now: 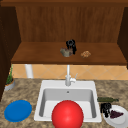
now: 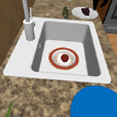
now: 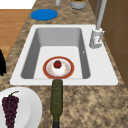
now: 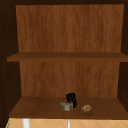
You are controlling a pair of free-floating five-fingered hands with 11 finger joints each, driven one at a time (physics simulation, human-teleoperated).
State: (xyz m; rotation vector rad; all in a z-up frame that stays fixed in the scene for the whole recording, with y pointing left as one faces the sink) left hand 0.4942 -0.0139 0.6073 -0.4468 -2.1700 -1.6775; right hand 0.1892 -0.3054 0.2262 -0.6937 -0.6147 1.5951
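My left hand (image 1: 71,45) is up at the lower cabinet shelf (image 1: 37,56), its fingers curled down onto a small grey lump (image 1: 65,52) that rests on the board. In the upper view, the left hand (image 4: 71,99) and the grey lump (image 4: 66,106) show in the same pose. A brown lumpy piece (image 1: 85,54) lies a little to their right. My right hand (image 1: 105,108) hangs idle with relaxed fingers over the left rim of a white plate (image 1: 120,121) that carries dark grapes (image 1: 115,114).
A red-rimmed plate (image 2: 63,58) with a red fruit (image 2: 64,57) lies in the sink (image 1: 42,98); a big red round shape (image 1: 67,115) stands in front. The tap (image 1: 68,77) is behind. A green bottle (image 1: 107,99) is on the counter at the right, a blue plate (image 1: 18,110) and a potted plant (image 1: 9,81) at the left.
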